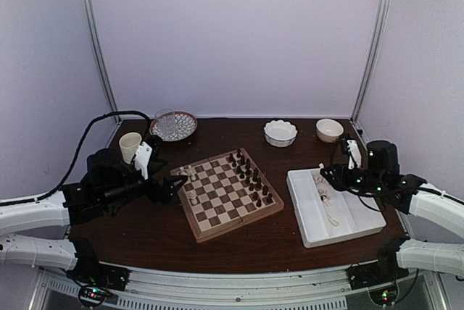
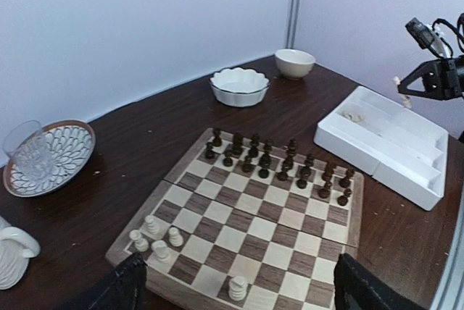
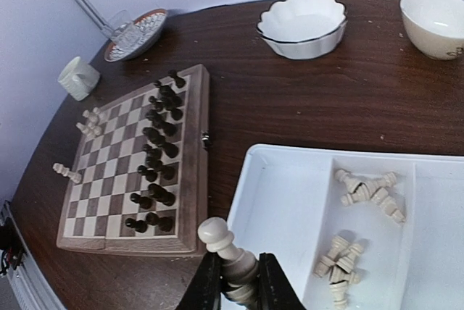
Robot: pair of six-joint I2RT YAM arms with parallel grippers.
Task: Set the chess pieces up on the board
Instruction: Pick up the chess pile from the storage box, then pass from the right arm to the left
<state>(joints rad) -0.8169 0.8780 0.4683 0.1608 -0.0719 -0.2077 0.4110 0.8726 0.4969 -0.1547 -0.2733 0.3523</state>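
Observation:
The board (image 1: 229, 194) lies mid-table, with dark pieces (image 1: 250, 176) lined along its right side. Several cream-white chess pieces (image 2: 156, 237) stand in its near-left corner in the left wrist view, and one more (image 2: 238, 288) stands at the near edge. My left gripper (image 2: 239, 275) hovers open over that edge, fingers wide and holding nothing. My right gripper (image 3: 235, 285) is shut on a cream pawn (image 3: 221, 241), held above the white tray's (image 3: 290, 201) left end. More cream pieces (image 3: 366, 190) lie tipped over in the tray. The top view shows the right gripper (image 1: 324, 172) over the tray (image 1: 304, 205).
A cream cup (image 1: 130, 145) stands left of the board, close to my left arm. Behind it are a patterned plate (image 1: 185, 127) carrying a glass, a scalloped white bowl (image 1: 280, 132) and a small bowl (image 1: 329, 130). White walls enclose the table.

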